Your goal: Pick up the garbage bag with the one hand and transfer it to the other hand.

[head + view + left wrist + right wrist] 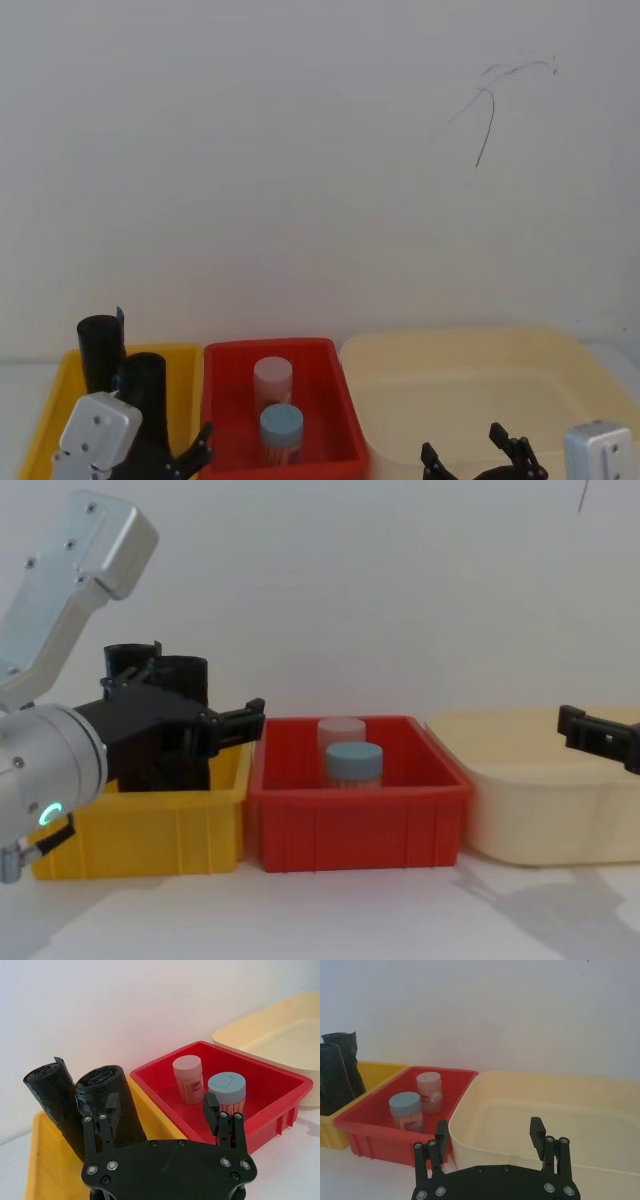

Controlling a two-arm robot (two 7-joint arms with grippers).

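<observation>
The garbage bag (106,1096) is a black crinkled roll with a round rim, standing upright in the yellow bin (47,1170) beside a slimmer black roll with a notched top (50,1092). My left gripper (161,1107) is open just in front of it at the height of its upper part. One finger (112,1106) overlaps the bag and the other (210,1106) stands before the red bin. The chest view shows the bag (186,675) behind the left gripper (185,718). My right gripper (489,1132) is open and holds nothing, low at the near side of the cream bin (600,1125).
A red bin (272,1085) between the yellow and cream bins holds two small jars, one with a pink lid (187,1067) and one with a blue lid (226,1082). A white wall stands close behind the bins. White table lies in front of them (330,910).
</observation>
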